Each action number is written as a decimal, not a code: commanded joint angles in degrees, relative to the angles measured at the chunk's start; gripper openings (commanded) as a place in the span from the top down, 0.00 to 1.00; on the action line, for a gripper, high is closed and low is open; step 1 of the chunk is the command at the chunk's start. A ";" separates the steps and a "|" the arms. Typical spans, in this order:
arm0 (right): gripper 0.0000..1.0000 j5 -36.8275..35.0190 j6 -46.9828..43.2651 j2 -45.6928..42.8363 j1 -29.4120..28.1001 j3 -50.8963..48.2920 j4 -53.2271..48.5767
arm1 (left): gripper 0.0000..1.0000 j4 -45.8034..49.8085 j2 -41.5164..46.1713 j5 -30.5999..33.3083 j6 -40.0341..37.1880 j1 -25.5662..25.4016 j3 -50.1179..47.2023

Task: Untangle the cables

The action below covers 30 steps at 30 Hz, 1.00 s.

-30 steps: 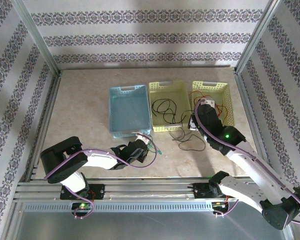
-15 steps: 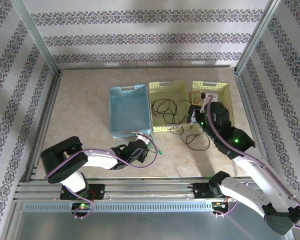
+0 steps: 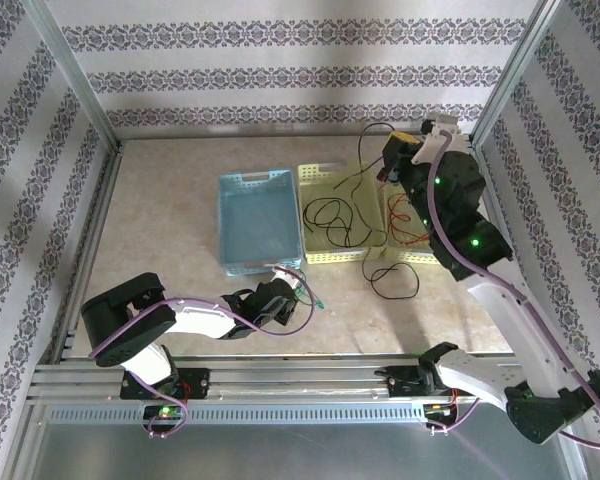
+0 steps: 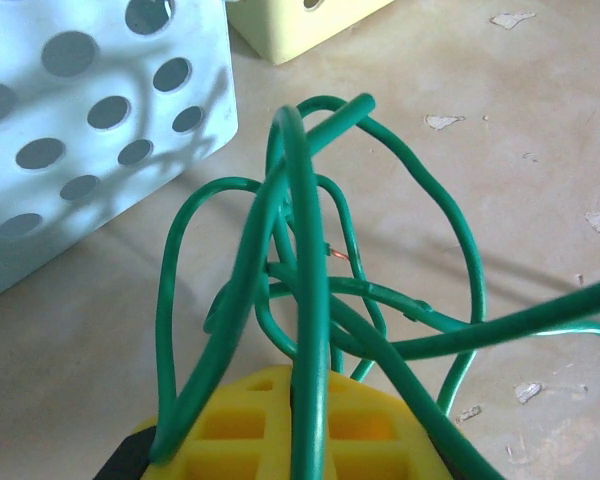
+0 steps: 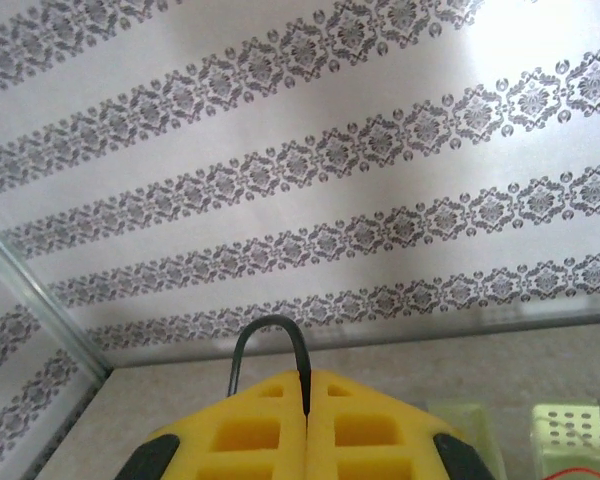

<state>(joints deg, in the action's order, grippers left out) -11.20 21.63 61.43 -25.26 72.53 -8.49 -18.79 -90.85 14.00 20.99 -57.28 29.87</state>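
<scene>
The right fingers are pressed together on one black cable, raised high over the bench's far right corner. The cable's slack drops to a loop on the bench. The left fingers are clamped on one green cable, bunched in loops beside the near corner of one blue basket. There are two yellow baskets. One is in the middle. The other, towards the right edge, holds one red cable.

Green cable tangled loops; black cable strung high, trailing; red cable in yellow basket.
</scene>
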 commanded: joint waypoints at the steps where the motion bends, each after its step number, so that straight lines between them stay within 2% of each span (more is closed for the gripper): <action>1: 1.00 3.40 0.83 2.13 1.97 2.97 6.56 | 1.00 5.16 -0.08 -0.96 -0.08 -0.03 -1.03; 8: 1.00 7.87 5.53 11.20 6.83 1.02 6.98 | 1.00 5.25 0.10 -0.82 0.42 -0.03 -1.57; 11: 1.00 7.22 5.18 15.84 7.04 -1.68 7.15 | 1.00 5.32 0.19 -0.73 0.54 -0.01 -1.65; 17: 1.00 9.85 10.43 24.17 7.21 -6.67 6.49 | 1.00 5.69 0.93 -0.27 0.76 0.02 -1.96; 19: 1.00 10.19 11.47 26.76 7.23 -6.60 3.58 | 1.00 5.78 1.11 -0.29 0.80 -0.03 -2.09; 21: 0.70 10.20 12.21 27.95 7.17 -6.46 0.13 | 1.00 6.03 1.20 -0.24 0.65 -0.03 -2.07; 23: 0.57 10.01 11.97 26.94 7.16 -7.63 -1.15 | 1.00 6.13 1.29 -0.20 0.63 0.02 -2.08; 26: 0.51 9.49 11.56 23.07 7.15 -10.59 -3.06 | 1.00 5.75 1.34 -0.28 0.54 -0.03 -2.18; 30: 0.50 9.35 10.83 16.43 6.43 -15.26 -7.48 | 1.00 4.86 0.60 -0.55 0.30 -0.03 -1.94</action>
<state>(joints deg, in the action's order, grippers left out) -1.83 32.71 82.94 -18.15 59.81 -11.77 -18.39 -89.93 13.98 21.04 -57.28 29.21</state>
